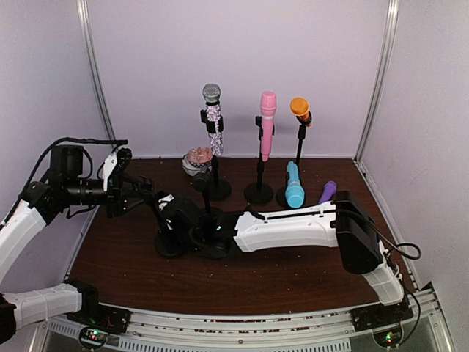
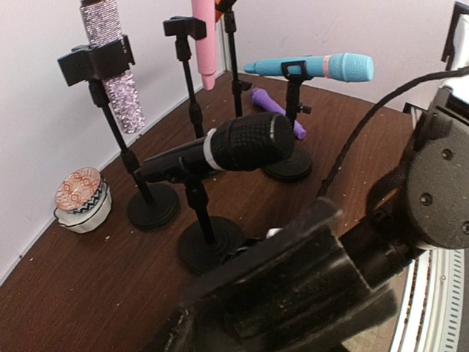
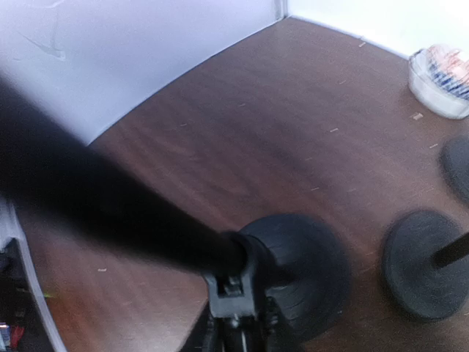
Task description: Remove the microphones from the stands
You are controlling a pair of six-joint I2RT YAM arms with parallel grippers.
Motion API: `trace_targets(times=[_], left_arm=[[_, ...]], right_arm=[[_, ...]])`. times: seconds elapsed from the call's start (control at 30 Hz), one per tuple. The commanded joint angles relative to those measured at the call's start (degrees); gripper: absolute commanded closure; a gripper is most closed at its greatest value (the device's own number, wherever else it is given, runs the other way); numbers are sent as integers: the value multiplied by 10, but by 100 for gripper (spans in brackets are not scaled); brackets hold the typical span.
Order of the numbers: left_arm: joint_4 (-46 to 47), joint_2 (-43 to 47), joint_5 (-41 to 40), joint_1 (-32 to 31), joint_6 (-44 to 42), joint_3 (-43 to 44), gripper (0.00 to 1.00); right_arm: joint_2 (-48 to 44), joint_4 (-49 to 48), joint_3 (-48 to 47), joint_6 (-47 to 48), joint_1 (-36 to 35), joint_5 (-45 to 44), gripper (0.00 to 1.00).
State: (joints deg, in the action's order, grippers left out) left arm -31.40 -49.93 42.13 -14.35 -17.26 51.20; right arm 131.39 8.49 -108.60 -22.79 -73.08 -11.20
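Black microphone lies clipped in its stand — nothing removed yet. Right gripper slightly open near the stand's base; left gripper alongside — jaw width unclear.

No legible text, no readable labels, brands, numbers or signs
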Motion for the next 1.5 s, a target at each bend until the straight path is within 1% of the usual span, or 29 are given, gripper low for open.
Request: trace_targets(times=[0.0,0.03,0.17,0.23,0.3,0.37,0.4,0.5,0.57,0.63,0.77,0.93,1.07,1.23,1.47], left_arm=[[44,1,-33,3,20,-6,55],[43,1,-34,3,21,-7,56],[40,-2,-33,4,21,-5,56],[38,-4,-28,5,21,-3,56],[27,-7,-17,5,18,3,55],[-1,-8,4,5,-6,13,50],[-20,-9,12,5,-12,20,46],[-64,-2,16,5,-30,29,30],[-76,7,16,5,-33,25,25],[-76,17,15,5,-32,18,24],[-74,10,16,5,-37,10,24],[-39,-43,-7,0,-33,13,24],[9,-82,-27,-13,-21,14,18],[50,-119,-56,-28,-21,-6,19],[100,-155,-55,-28,-30,-32,24]], right_arm=[[-52,-67,48,113,-35,-83,72],[-58,-82,60,121,-39,-88,63],[-84,-127,99,134,-43,-91,38],[-99,-135,113,133,-42,-90,32],[-126,-155,153,127,-41,-86,29],[-164,-182,204,117,-41,-78,28],[-185,-199,234,110,-40,-72,28],[-250,-237,313,77,-33,-64,29],[-278,-245,347,52,-22,-60,30],[-295,-251,370,31,-11,-50,32],[-316,-250,383,18,-8,-43,34],[-356,-239,399,14,-10,-59,35],[-406,-224,411,26,-14,-84,34],[-453,-195,405,41,-19,-106,35],[-486,-180,403,49,-21,-130,40]])
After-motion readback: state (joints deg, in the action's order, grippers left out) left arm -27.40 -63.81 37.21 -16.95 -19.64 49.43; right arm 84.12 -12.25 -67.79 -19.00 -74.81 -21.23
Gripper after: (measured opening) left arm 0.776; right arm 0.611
